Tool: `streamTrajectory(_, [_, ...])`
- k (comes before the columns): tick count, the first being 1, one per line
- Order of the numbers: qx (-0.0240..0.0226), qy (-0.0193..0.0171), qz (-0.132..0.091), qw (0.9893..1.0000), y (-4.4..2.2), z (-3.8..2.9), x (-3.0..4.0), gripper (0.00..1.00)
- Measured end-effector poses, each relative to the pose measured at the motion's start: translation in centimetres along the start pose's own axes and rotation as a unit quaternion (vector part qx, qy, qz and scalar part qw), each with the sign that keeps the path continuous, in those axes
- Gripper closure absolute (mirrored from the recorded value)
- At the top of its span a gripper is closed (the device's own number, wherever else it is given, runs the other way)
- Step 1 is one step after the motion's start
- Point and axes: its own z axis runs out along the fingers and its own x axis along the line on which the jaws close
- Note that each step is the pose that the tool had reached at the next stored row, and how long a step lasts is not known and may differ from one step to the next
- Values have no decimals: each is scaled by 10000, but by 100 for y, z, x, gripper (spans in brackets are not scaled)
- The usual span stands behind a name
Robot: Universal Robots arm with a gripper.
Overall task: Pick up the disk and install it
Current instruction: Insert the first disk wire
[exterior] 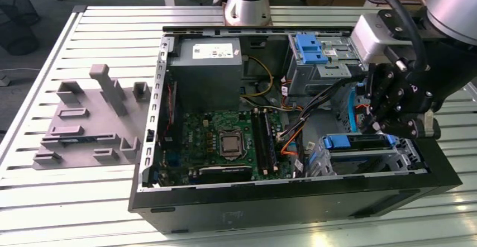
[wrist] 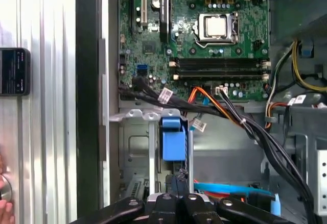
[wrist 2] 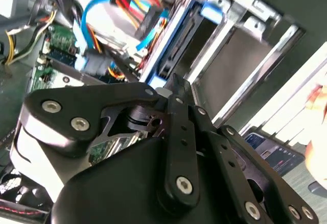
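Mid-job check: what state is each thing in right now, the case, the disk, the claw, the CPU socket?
computer case: lying on its side, side panel off, inside exposed.
disk: standing in the metal drive cage, blue carrier end outward; full seating cannot be told.
claw: right at the disk's blue end.
CPU socket: uncovered, no cooler on it.
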Motion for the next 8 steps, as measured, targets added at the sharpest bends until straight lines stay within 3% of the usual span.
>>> streamTrajectory(8, [51, -1, 0, 10000, -24, -37, -159, 89])
